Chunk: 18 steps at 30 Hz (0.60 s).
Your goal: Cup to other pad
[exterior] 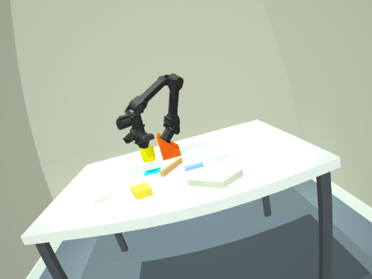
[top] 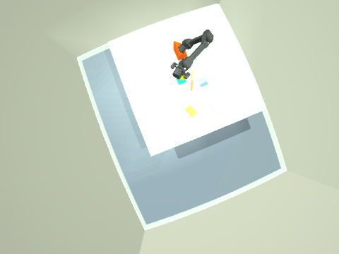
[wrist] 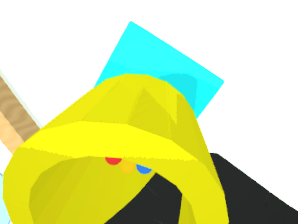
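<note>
Nearest the wrist camera: we see the yellow cup (wrist: 100, 156) filling the view, its mouth toward us, with a red marble (wrist: 113, 160) and a blue marble (wrist: 144, 169) showing inside.
Pincer: our pincer (exterior: 144, 144) is pinching the cup at its rim, fingers pressed on the wall, which we judge keeps the mouth upward so the marbles stay in.
Cup position: in the exterior view the cup (exterior: 147, 154) hangs off the surface (exterior: 271, 155), apart from it, above and just behind the cyan pad (exterior: 153, 170).
Cyan pad: from the wrist it lies flat right beyond the cup (wrist: 180, 76), so we judge this is the pad we are bringing the cup down onto.
Beside it: a wooden stick (exterior: 171, 167) lies between the cyan pad and a pale blue pad (exterior: 194, 167); a low carry would risk clipping it, which we think is why the cup rides high.
Further on: a yellow block (exterior: 141, 191) and a white slab (exterior: 217, 178) rest well apart from the cup.
Farthest: an orange wedge (exterior: 167, 148) stands at the arm's foot.
Step left: lowering, setting down, releasing.
</note>
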### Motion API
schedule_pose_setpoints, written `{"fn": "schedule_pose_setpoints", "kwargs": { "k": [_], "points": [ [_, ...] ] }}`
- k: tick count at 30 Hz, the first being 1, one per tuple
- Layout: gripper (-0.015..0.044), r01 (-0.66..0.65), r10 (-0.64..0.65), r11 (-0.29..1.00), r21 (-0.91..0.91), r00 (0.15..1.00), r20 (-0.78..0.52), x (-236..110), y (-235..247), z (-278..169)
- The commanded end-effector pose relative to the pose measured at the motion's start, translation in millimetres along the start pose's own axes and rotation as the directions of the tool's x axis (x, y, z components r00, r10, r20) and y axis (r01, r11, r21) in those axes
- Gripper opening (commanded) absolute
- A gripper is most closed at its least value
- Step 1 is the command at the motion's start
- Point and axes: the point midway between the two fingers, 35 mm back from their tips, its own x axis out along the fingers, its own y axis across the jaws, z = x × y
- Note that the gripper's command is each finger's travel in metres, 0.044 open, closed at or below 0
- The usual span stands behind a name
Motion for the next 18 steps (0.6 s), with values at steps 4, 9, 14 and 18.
{"fn": "schedule_pose_setpoints", "kwargs": {
  "k": [4, 9, 14, 18],
  "points": [
    [0.0, 0.002, -0.002, 1.0, -0.004, 1.0, 0.001, 9, -2, 1],
    [0.0, 0.002, -0.002, 1.0, -0.005, 1.0, 0.001, 17, -2, 2],
    [0.0, 0.002, -0.002, 1.0, -0.005, 1.0, 0.001, 26, -2, 2],
    [0.0, 0.002, -0.002, 1.0, -0.005, 1.0, 0.001, 32, -2, 2]
  ]
}}
